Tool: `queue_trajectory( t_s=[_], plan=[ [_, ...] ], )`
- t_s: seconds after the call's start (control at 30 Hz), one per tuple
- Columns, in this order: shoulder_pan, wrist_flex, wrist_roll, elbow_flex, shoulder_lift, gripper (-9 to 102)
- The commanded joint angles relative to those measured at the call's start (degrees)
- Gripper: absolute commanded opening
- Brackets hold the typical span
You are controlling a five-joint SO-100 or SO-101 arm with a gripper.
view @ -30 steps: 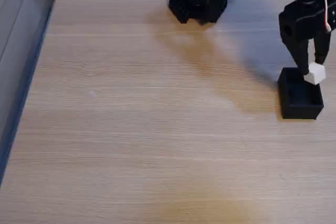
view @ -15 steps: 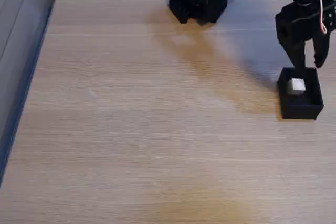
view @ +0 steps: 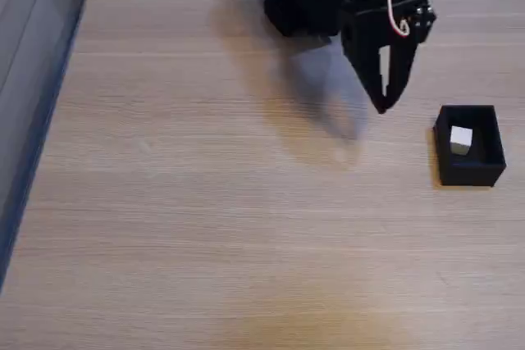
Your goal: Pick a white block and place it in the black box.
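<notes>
**White block in the black box, gripper clear of it**

The wooden table takes up nearly the whole fixed view, pale grain running left to right, with a grey wall and a dark edge strip down the left side of the frame. At the top centre sits the arm's black base, and from it the arm reaches down and to the right, a red and white cable looped at its wrist.

The gripper hangs in the upper right part of the frame, fingers pointing down toward the table. Its two fingers come together at a narrow tip with nothing between them; they look closed or nearly so, and they hold nothing.

The black box stands at the right edge of the frame, at mid height, lower and to the right of the fingertips and apart from them. The white block lies inside it, on the floor of the box toward its upper left part, tilted a little so that one corner faces the camera.

So the block lies down and to the right of the fingers, already within the walls of the box. Judged from this, the placing is done and no further grasp is called for; what remains, if anything, is for the arm to go to rest. Bare tabletop lies between gripper and box, and no other object stands on it.
</notes>
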Motion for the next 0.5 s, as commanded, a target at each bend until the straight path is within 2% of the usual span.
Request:
queue_trajectory(
  t_s=[0.0, 0.3, 0.47],
  plan=[
    [4.92, -1.05, -2.2, 9.05, 9.4, 0],
    [15.64, -0.26, -3.96, 31.73, 31.38, 0],
    [18.46, 4.13, -4.22, 41.48, 42.01, 0]
  ],
)
